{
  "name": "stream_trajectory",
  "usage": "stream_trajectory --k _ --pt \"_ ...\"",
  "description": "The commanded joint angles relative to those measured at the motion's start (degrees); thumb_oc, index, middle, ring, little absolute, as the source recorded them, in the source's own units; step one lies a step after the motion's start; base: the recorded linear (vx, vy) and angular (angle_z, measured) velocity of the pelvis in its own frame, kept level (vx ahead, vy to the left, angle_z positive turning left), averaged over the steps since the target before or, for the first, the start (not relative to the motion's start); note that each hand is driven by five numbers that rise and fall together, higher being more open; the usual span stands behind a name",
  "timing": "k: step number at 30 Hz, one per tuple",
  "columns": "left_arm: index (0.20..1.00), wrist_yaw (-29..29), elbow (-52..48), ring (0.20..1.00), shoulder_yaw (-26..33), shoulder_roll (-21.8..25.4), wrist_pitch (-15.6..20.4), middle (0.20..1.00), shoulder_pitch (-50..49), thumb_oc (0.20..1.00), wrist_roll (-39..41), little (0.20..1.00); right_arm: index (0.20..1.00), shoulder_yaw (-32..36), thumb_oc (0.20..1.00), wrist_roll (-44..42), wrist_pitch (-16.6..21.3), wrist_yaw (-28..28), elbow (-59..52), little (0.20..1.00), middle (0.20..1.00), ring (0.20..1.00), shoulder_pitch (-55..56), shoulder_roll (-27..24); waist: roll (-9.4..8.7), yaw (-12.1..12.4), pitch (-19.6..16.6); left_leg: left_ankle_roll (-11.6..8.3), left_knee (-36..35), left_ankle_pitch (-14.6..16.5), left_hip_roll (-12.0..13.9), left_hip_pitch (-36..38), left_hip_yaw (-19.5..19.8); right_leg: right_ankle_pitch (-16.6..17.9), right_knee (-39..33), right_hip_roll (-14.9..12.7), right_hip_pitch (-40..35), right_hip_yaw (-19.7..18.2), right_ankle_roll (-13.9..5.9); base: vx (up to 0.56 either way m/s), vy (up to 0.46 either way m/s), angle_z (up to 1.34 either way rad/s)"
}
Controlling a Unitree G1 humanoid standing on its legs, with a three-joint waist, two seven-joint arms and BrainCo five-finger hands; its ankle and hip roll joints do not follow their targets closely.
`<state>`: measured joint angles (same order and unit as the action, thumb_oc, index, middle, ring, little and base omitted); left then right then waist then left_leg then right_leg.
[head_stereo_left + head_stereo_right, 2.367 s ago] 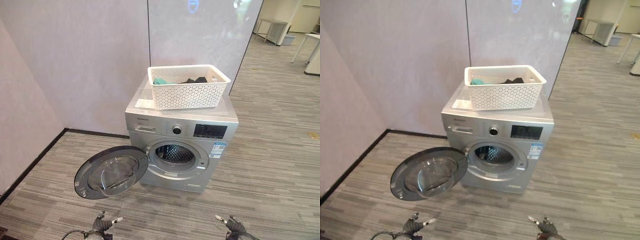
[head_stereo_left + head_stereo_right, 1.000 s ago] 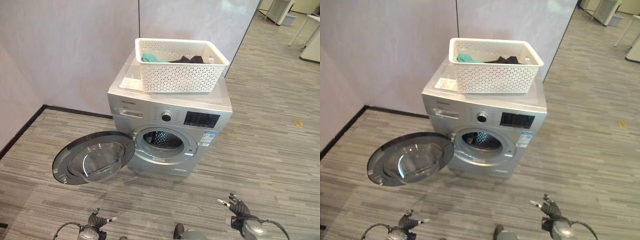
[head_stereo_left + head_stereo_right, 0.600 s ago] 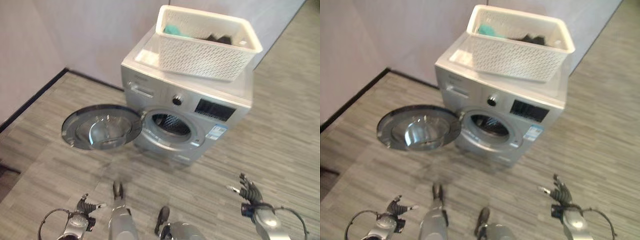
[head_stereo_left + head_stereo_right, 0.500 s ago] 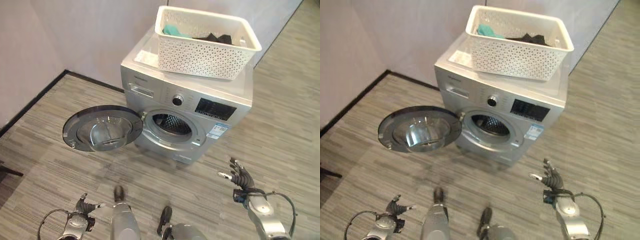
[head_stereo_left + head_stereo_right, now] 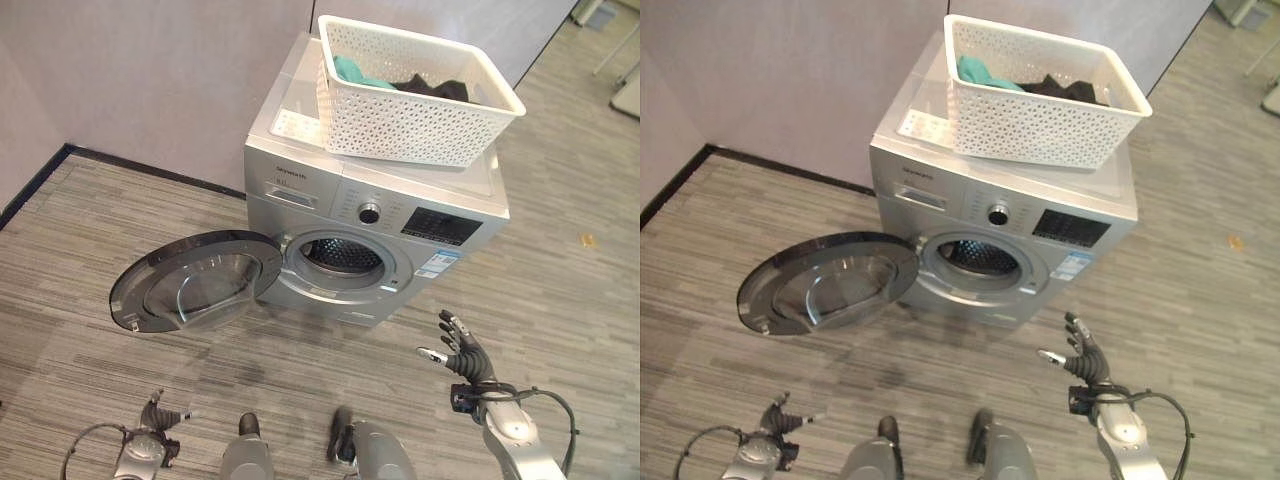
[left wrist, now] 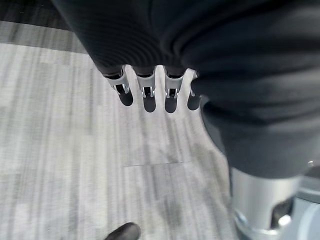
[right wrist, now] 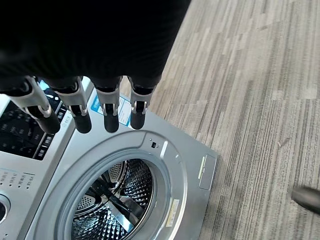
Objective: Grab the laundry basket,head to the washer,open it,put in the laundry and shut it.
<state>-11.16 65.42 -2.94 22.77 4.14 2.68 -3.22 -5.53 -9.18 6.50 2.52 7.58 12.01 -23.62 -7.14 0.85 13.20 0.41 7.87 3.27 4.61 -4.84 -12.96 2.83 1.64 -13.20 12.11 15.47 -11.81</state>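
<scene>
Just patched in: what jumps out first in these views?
The silver washer stands against the wall with its round door swung wide open to the robot's left, drum exposed. On its top sits the white laundry basket, with teal and dark clothes inside. The right hand is raised, fingers spread, toward the washer; the left hand hangs low, holding nothing.

— Any print that can be read?

— None legibly. The silver front-loading washing machine (image 5: 375, 215) has a short dark wordmark (image 5: 288, 176) above its drawer, too small to make out.

— And the black control panel (image 5: 445, 226)?

— Rows of pale marks, unreadable. Below it is a blue-and-white sticker (image 5: 437, 265) with fine print, and a small white label (image 7: 172, 212) sits on the door ring. Both are illegible.

— On top?

— A white printed sheet (image 5: 297, 125) beside the basket, its text indistinct.
</scene>
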Motion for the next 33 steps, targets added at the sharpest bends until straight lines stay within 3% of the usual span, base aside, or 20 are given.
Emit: stream_trajectory --k 1,2,6,10,12,14,15,17,18,20,23,24,26,27,29,31,32,33 --pt "1.0 -1.0 -2.2 1.0 -0.3 3.6 0.2 1.0 -0.9 1.0 -1.9 1.0 1.0 2.4 1.0 -0.2 2.7 1.0 -1.8 1.0 1.0 1.0 -1.7 -1.2 -2.16 0.8 -1.3 -3.06 -0.2 -0.2 5.0 1.4 4.0 2.4 3.9 1.5 -3.1 -4.8 0.04 0.19 -0.216 0.27" --pt "1.0 -1.0 1.4 1.0 0.0 3.0 0.4 1.0 -1.1 1.0 -2.3 1.0 1.0 2.7 1.0 -2.5 3.1 -0.2 -2.8 1.0 1.0 1.0 -0.5 -1.3 -2.53 0.4 -2.3 -3.89 -0.4 -0.1 6.2 2.5 3.4 1.9 3.0 3.4 -4.9 -4.2 0.72 0.19 -0.219 0.32" --pt "1.0 -0.9 3.7 1.0 0.3 2.0 0.2 1.0 -0.6 1.0 -2.1 1.0 1.0 3.3 1.0 -3.3 3.8 -0.5 -3.4 1.0 1.0 1.0 0.2 -3.3 -1.41 0.1 -3.3 -5.37 0.9 -1.3 9.1 1.7 5.3 0.7 0.9 6.7 -7.0 -2.7 2.25 0.16 -0.273 0.14" --pt "1.0 -1.3 4.9 1.0 0.7 0.7 -0.1 1.0 0.4 1.0 -1.7 1.0 1.0 4.9 1.0 -3.2 4.2 0.5 -4.3 1.0 1.0 1.0 1.0 -5.7 0.35 -0.8 -3.1 -8.05 7.1 -6.1 13.6 -1.5 6.9 -1.1 -1.7 10.5 -9.9 -0.9 4.79 0.1 -0.253 0.28" --pt "1.0 -1.3 4.4 1.0 0.7 0.3 -0.1 1.0 0.5 1.0 -1.1 1.0 1.0 5.2 1.0 -2.8 4.2 0.8 -4.8 1.0 1.0 1.0 1.1 -6.1 0.45 -0.7 -2.7 -8.13 9.5 -6.1 13.4 -2.6 7.2 -1.4 -1.9 10.6 -10.2 -0.7 5.17 0.01 -0.102 0.18" --pt "1.0 -1.7 4.0 1.0 0.3 -0.3 -0.1 1.0 1.4 1.0 0.2 1.0 1.0 5.3 1.0 -2.5 3.9 1.2 -4.4 1.0 1.0 1.0 -0.2 -7.3 0.46 1.0 -1.3 -7.82 11.4 -4.1 7.8 -4.8 12.3 -1.7 -2.6 10.3 -11.2 -1.9 5.63 0.03 -0.063 0.13" --pt "1.0 -1.8 4.0 1.0 0.0 -0.6 -0.1 1.0 1.5 1.0 0.5 1.0 1.0 5.0 1.0 -2.5 3.9 1.3 -4.2 1.0 1.0 1.0 -0.9 -7.3 0.22 1.0 -1.1 -7.17 9.4 -2.6 5.9 -5.4 12.8 -1.8 -2.5 10.0 -11.1 -1.9 5.59 0.03 0.04 -0.08" --pt "1.0 -1.7 4.2 1.0 -0.1 -0.6 0.1 1.0 1.5 1.0 0.5 1.0 1.0 5.9 1.0 -2.6 3.9 1.5 -4.6 1.0 1.0 1.0 -0.6 -7.2 0.03 0.3 -1.8 -6.78 2.5 -4.9 7.0 -6.9 9.3 -2.2 -2.7 9.5 -10.7 -0.8 5.23 0.04 0.078 -0.17" --pt "1.0 -1.5 4.1 1.0 -0.5 -0.7 0.1 1.0 1.9 1.0 0.1 1.0 1.0 6.3 1.0 -2.6 4.0 2.0 -4.6 1.0 1.0 1.0 -1.0 -7.2 0.4 0.5 -1.8 -7.02 0.2 -8.1 7.8 -9.4 7.3 -2.4 -2.9 9.5 -11.0 -0.1 5.15 0.05 0.082 0.02" --pt "1.0 -1.4 4.1 1.0 -1.2 -0.7 0.2 1.0 2.4 1.0 -0.1 1.0 1.0 5.7 1.0 -2.2 4.2 3.0 -4.4 1.0 1.0 1.0 -2.2 -7.1 0.24 2.1 -1.5 -7.33 -1.9 -10.9 6.9 -12.6 8.2 -2.9 -3.4 9.7 -11.8 -0.2 5.16 0.1 0.069 0.35" --pt "1.0 -1.3 4.1 1.0 -1.1 -0.3 0.2 1.0 2.0 1.0 -0.2 1.0 1.0 5.1 1.0 -1.5 4.1 3.1 -4.9 1.0 1.0 1.0 -2.8 -6.8 0.21 2.8 -1.6 -7.37 -2.2 -11.6 5.9 -13.3 8.9 -3.9 -3.2 9.9 -12.7 -0.7 4.98 0.13 0.09 -0.09" --pt "1.0 -1.1 3.9 1.0 -1.1 -0.1 0.2 1.0 1.5 1.0 -0.5 1.0 1.0 5.1 1.0 -1.0 4.3 3.0 -5.6 1.0 1.0 1.0 -3.3 -7.1 0.27 3.2 -1.5 -7.2 -1.3 -11.3 5.8 -13.2 8.6 -4.6 -2.3 9.6 -12.9 -1.2 4.87 0.16 0.196 -0.3" --pt "1.0 -0.9 4.1 1.0 -0.6 -0.1 0.3 1.0 -0.1 1.0 -0.7 1.0 1.0 3.9 1.0 0.5 3.7 2.8 -5.0 1.0 1.0 1.0 -4.6 -6.3 -0.24 3.8 -1.8 -5.69 1.7 -7.2 4.0 -11.7 9.3 -5.7 -0.7 8.0 -13.6 -3.4 4.15 0.18 0.248 -0.4" --pt "1.0 -0.9 4.1 1.0 -0.6 -0.1 0.4 1.0 -0.1 1.0 -0.7 1.0 1.0 3.9 1.0 0.5 3.7 2.8 -5.0 1.0 1.0 1.0 -4.6 -6.3 -0.23 3.8 -2.0 -5.66 1.6 -7.4 4.0 -11.8 9.3 -5.6 -0.7 8.0 -13.4 -3.4 4.15 0.11 0.189 -0.44" --pt "1.0 -0.1 4.3 1.0 -0.8 -0.2 0.4 1.0 -1.4 1.0 -1.3 1.0 1.0 3.4 1.0 1.7 3.4 3.0 -4.8 1.0 1.0 1.0 -6.7 -6.0 -0.54 4.4 -2.0 -4.34 5.2 -3.9 2.8 -11.3 7.9 -6.7 0.4 5.9 -14.5 -4.6 3.2 0.13 0.264 -0.57" --pt "1.0 -0.2 3.9 1.0 -0.8 0.4 0.3 1.0 -1.9 1.0 -1.4 1.0 1.0 2.2 1.0 1.5 3.1 2.7 -5.0 1.0 1.0 1.0 -8.0 -5.1 -0.69 4.9 -2.5 -3.33 6.2 -2.4 2.6 -10.7 6.6 -6.7 2.1 5.0 -13.4 -6.0 2.89 0.16 0.347 -0.49" --pt "1.0 -0.3 3.0 1.0 -0.9 1.1 0.3 1.0 -2.1 1.0 -1.8 1.0 1.0 0.7 1.0 2.2 3.2 2.7 -5.5 1.0 1.0 1.0 -9.6 -4.3 -1.14 5.5 -2.3 -1.56 9.4 0.9 1.5 -9.8 5.2 -7.3 6.4 3.5 -12.4 -6.5 1.92 0.18 0.35 -0.38" --pt "1.0 -0.3 3.0 1.0 -0.9 1.1 0.3 1.0 -2.2 1.0 -1.8 1.0 1.0 0.7 1.0 2.2 3.2 2.7 -5.5 1.0 1.0 1.0 -9.7 -4.2 -1.18 5.6 -2.3 -1.51 9.6 1.1 1.5 -9.9 5.1 -7.5 6.6 3.4 -12.3 -6.6 1.87 0.15 0.274 -0.54"
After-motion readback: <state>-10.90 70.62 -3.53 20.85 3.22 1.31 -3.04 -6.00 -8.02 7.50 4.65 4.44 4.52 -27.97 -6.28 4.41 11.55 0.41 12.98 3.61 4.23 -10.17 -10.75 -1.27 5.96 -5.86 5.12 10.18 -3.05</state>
